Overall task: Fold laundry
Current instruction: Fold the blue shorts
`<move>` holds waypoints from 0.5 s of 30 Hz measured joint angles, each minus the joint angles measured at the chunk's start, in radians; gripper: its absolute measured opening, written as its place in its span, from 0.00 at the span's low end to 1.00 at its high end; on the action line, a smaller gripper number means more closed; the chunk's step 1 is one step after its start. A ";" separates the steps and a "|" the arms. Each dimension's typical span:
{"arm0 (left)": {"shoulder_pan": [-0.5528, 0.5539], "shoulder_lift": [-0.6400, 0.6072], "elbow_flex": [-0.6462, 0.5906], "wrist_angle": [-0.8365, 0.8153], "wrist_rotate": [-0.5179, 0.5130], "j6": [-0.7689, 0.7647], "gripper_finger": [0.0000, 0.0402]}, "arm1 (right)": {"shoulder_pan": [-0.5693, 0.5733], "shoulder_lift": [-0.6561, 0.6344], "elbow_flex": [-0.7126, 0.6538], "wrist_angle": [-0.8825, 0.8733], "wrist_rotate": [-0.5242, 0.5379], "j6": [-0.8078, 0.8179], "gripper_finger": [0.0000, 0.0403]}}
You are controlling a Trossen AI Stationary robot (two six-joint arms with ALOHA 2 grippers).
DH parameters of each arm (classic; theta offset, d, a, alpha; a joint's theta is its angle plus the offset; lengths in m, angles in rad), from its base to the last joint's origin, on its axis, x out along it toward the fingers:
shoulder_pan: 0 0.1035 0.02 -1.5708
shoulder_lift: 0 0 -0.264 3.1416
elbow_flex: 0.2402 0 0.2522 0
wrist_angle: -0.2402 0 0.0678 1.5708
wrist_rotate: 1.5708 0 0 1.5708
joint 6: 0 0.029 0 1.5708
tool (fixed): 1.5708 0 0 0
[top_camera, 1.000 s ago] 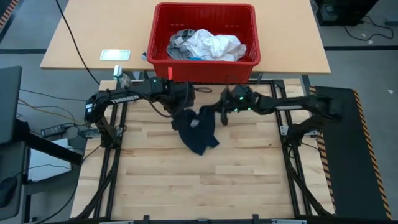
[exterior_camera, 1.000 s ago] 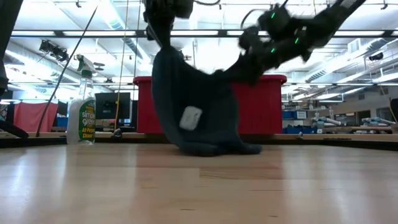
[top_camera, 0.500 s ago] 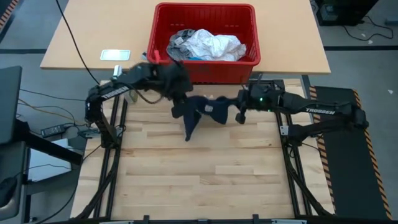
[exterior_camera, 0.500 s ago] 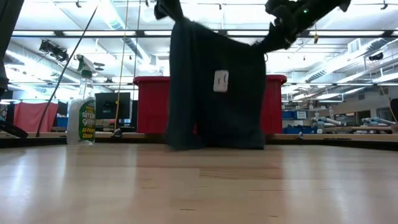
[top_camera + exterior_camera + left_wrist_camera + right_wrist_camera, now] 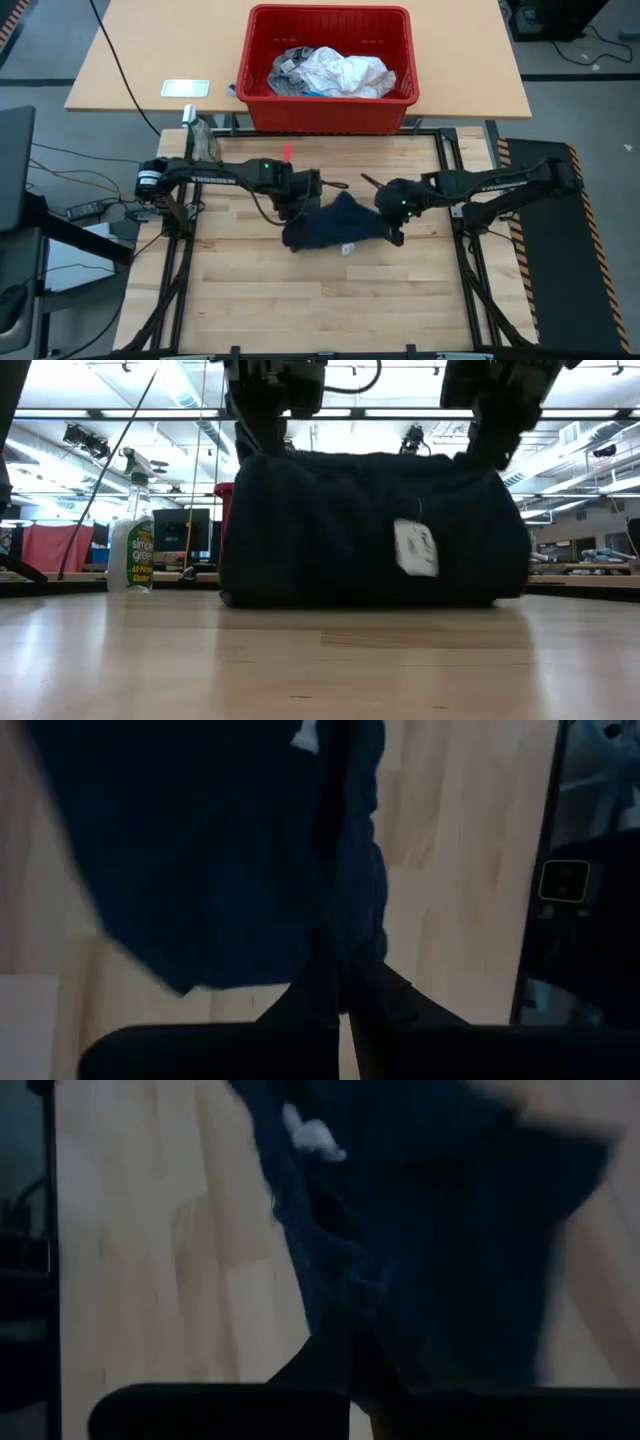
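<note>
Dark navy garment (image 5: pixel 334 224) hangs stretched wide, hem touching the table.

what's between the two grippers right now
The dark navy garment spans the stretch between the left gripper and right gripper, each shut on an edge. The high view shows it; the low view shows it hanging to the table.

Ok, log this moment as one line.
navy garment: stretched, lower edge on table | left pincer: shut on garment | right pincer: shut on garment
</note>
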 joint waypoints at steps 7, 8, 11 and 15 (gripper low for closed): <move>-0.022 -0.008 0.198 -0.077 -0.362 0.251 0.02 | 0.014 -0.108 0.120 0.005 0.112 -0.149 0.04; -0.034 -0.008 0.229 -0.074 -0.420 0.332 0.02 | 0.021 -0.121 0.131 0.004 0.100 -0.209 0.04; -0.073 -0.008 0.319 -0.048 -0.532 0.565 0.02 | 0.059 -0.151 0.152 0.006 0.053 -0.405 0.04; -0.102 -0.010 0.390 0.038 -0.544 0.770 0.02 | 0.099 -0.159 0.162 0.034 0.017 -0.553 0.04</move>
